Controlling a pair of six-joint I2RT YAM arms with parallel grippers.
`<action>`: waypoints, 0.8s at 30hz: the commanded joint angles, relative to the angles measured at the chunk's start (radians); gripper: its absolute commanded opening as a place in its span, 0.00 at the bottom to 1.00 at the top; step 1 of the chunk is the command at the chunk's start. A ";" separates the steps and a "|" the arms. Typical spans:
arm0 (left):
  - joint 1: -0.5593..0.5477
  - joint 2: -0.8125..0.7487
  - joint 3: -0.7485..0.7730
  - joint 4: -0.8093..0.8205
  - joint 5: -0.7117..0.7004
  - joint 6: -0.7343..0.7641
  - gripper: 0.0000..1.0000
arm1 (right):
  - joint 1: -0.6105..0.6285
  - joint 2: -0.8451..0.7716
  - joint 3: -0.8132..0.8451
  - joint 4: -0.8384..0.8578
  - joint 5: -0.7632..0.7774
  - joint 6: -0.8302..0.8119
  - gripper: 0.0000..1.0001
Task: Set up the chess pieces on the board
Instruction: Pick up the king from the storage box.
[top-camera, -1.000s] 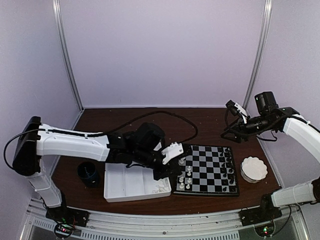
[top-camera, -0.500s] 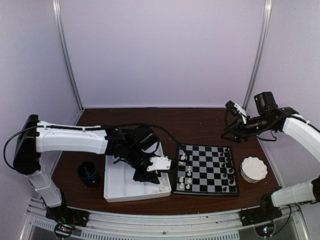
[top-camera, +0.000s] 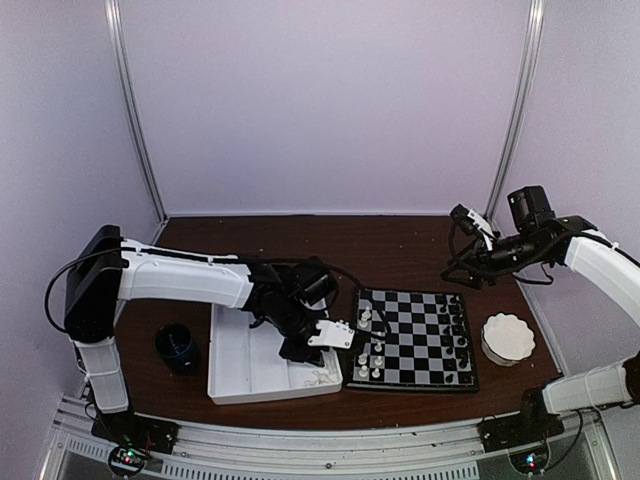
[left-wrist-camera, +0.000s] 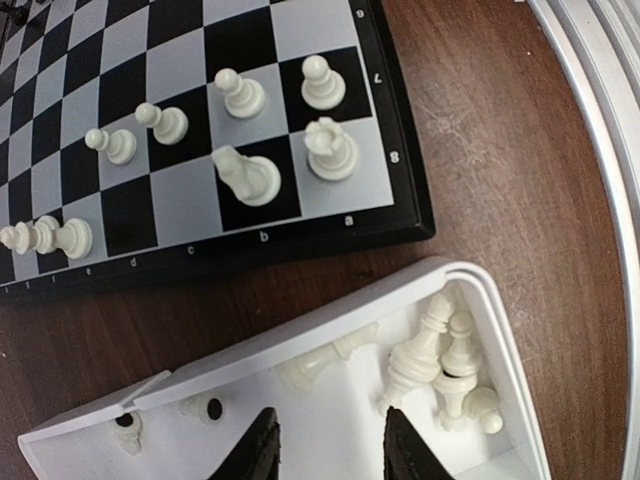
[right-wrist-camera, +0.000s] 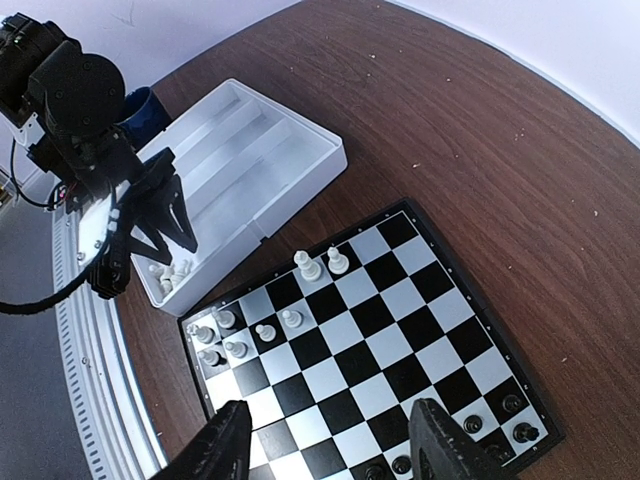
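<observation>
Care first: left fingers (left-wrist-camera: 255, 455), parted and empty, should shift right to straddle one chess piece (left-wrist-camera: 415, 350) in the tray (left-wrist-camera: 505, 365).

I hold the left gripper (left-wrist-camera: 328, 448) low, pointing down, jaws apart and empty; the right gripper (right-wrist-camera: 330, 445) hangs high, jaws parted too.

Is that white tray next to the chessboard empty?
No. Several white chess pieces sit in a corner of the tray, beside the board.
</observation>
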 joint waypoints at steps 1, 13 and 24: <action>0.001 0.035 0.015 0.061 -0.003 0.058 0.37 | -0.008 -0.022 -0.010 -0.007 -0.021 -0.018 0.56; 0.001 0.091 0.031 0.075 0.005 0.069 0.36 | -0.008 -0.006 -0.007 -0.011 -0.024 -0.023 0.57; -0.015 0.116 0.009 0.062 0.062 0.072 0.36 | -0.008 0.003 -0.007 -0.017 -0.028 -0.029 0.57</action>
